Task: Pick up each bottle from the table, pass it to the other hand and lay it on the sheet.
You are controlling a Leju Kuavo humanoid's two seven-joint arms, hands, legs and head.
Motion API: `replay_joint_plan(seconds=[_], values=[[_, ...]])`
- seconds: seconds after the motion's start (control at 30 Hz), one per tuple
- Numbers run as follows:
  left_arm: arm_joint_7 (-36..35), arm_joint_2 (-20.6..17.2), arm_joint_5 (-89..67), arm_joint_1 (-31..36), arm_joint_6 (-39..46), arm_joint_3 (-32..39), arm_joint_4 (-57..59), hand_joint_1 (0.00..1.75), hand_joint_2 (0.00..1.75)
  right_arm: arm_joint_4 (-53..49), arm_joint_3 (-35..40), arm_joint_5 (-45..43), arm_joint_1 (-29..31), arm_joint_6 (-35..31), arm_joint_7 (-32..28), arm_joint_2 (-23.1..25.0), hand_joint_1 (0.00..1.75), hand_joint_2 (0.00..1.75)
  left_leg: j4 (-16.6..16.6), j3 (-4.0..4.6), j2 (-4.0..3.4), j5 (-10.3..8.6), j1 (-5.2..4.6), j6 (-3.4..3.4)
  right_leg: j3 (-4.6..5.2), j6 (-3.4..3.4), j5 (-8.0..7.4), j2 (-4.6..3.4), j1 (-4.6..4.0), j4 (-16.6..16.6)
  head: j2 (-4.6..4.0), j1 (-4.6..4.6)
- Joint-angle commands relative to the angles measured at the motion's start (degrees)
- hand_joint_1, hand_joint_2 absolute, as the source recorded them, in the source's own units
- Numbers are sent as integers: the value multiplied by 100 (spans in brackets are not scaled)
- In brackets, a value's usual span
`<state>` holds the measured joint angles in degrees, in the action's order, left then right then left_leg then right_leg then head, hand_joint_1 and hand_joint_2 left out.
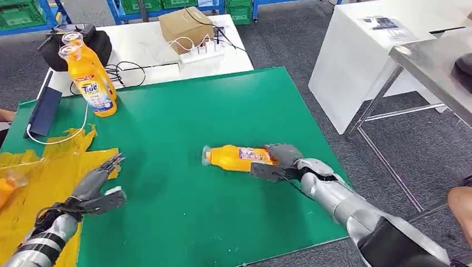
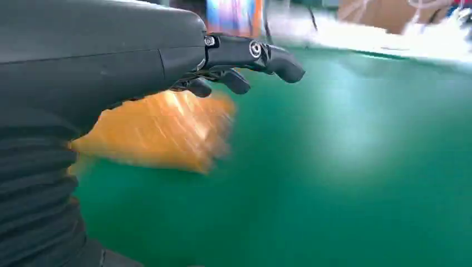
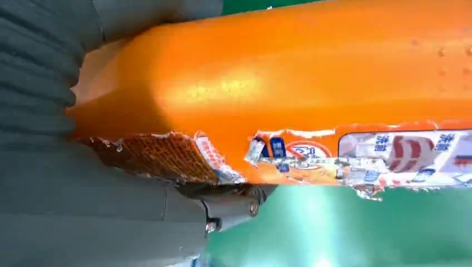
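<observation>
1. My right robot hand (image 1: 276, 161) was wrapped around the base end of an orange bottle (image 1: 236, 158), fingers over the top and thumb underneath; the right wrist view showed the bottle's body pressed against the palm, its label torn.
2. The bottle was over the middle of the green worktop (image 1: 183, 222), lying level. Whether it rested on the surface or was just clear of it, I could not tell.
3. Its long axis ran across me, side to side, cap end (image 1: 206, 156) pointing toward my left robot hand (image 1: 99, 192), base buried in my right.
4. My left robot hand held nothing, fingers spread and thumb apart, hovering at the edge of the yellow sheet (image 1: 39, 183), well apart from the bottle. The left wrist view was blurred.
5. Judgement: the free cap half was the part offered to the left side, so the handover turned on closing that gap along the bottle's own axis, with the left taking the neck half.
6. Two more orange bottles (image 1: 92, 78) stood upright near the far left corner of the worktop, touching or nearly so. An orange shape (image 1: 8, 186) lay on the sheet at the view's left edge, probably another bottle.
</observation>
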<state>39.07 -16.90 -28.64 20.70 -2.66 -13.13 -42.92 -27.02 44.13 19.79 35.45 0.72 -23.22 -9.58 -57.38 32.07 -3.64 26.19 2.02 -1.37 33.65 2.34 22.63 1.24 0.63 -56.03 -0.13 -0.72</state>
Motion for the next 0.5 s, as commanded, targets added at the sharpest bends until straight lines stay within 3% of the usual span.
replay_joint_plan(seconds=[0.03,0.13,0.5], values=[[-647,1259,3306,-1685,-3308,2047,-3495,0,175,-3364,-2675,-708,-1620,419,45,1400,175,175,-1,28,-10,13,-3,13,44,-13,7,-42,1,-12,0,4],[-897,1454,3535,-1852,-3378,1725,-3878,0,175,-3405,-2303,-453,-1623,477,87,1648,175,175,-6,106,19,0,-9,11,114,-5,7,-12,5,-24,0,7],[-1046,1446,3942,-1975,-3351,1261,-4130,0,175,-2830,-1615,-229,-1447,431,62,2007,175,175,-2,126,56,-2,-11,18,124,-1,19,12,5,-17,0,2]])
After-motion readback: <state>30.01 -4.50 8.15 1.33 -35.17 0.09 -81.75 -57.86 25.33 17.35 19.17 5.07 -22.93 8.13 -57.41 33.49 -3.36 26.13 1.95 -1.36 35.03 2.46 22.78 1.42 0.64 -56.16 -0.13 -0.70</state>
